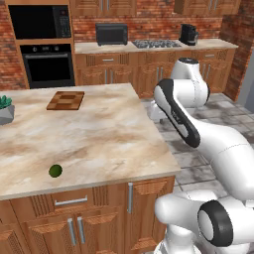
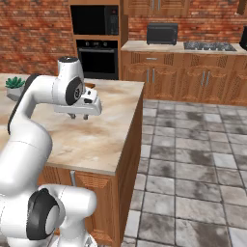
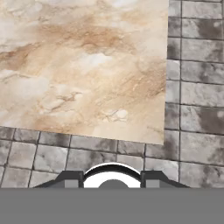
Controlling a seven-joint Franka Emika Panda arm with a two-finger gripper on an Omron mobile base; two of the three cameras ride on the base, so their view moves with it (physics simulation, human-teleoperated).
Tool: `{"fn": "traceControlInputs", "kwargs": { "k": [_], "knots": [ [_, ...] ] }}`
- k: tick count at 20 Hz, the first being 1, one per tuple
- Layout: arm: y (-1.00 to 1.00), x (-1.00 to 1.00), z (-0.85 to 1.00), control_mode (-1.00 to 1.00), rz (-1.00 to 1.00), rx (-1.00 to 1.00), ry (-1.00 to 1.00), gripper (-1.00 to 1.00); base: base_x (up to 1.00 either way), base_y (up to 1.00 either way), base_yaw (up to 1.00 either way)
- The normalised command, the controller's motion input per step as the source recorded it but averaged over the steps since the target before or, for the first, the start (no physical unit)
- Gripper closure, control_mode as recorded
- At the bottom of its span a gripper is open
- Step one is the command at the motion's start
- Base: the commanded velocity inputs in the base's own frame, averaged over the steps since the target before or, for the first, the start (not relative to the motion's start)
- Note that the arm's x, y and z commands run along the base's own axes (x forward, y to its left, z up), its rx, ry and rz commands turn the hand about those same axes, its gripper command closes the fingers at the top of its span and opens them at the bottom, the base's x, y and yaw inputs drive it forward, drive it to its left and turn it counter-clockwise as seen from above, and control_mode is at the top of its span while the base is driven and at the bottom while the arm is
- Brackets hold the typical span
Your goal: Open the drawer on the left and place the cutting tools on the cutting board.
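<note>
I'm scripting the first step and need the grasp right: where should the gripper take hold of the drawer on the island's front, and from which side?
Grip the drawer by its silver bar handle, near the bar's middle. It lies horizontal and seems to stand off the wooden front, so probably come straight at the front, one finger above the bar and one below, then pull outward. The gripper now hangs above the counter.

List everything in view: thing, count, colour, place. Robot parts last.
cutting board: one, checkered brown, far side of the island counter.
green fruit: one, green, near front edge of the counter.
potted plant: one, green in a grey pot, left edge of the counter.
island counter: one, beige marble.
drawer: one, reddish-brown with silver bar handle, island front, shut.
wall oven: one, black, back left.
microwave: one, black, above the oven.
toaster oven: one, black, back counter.
stovetop: one, grey, back counter.
gripper: one, white, above the island, holding nothing.
</note>
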Motion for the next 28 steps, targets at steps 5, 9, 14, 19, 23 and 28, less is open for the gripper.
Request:
{"fn": "traceControlInputs", "kwargs": {
  "k": [5,9,14,19,23,28],
  "knots": [
    [0.0,0.0,0.0,-1.0,0.0,0.0,0.0,-1.0,0.0,0.0,0.0],
    [0.33,-0.47,-0.23,-1.0,0.05,-0.11,-0.04,-1.0,0.0,0.0,0.0],
    [0.92,-0.99,-0.55,-1.0,0.15,-0.33,-0.26,-1.0,0.0,0.0,0.0],
    [1.0,-1.0,-0.5,-1.0,0.18,-0.42,-0.34,-1.0,0.0,0.0,0.0],
    [1.0,-0.99,-0.48,-1.0,0.2,-0.4,-0.39,-1.0,0.0,0.0,0.0],
    [0.93,-0.51,-0.73,-1.0,0.19,-0.4,-0.39,-1.0,0.0,0.0,0.0]
  ]
}}
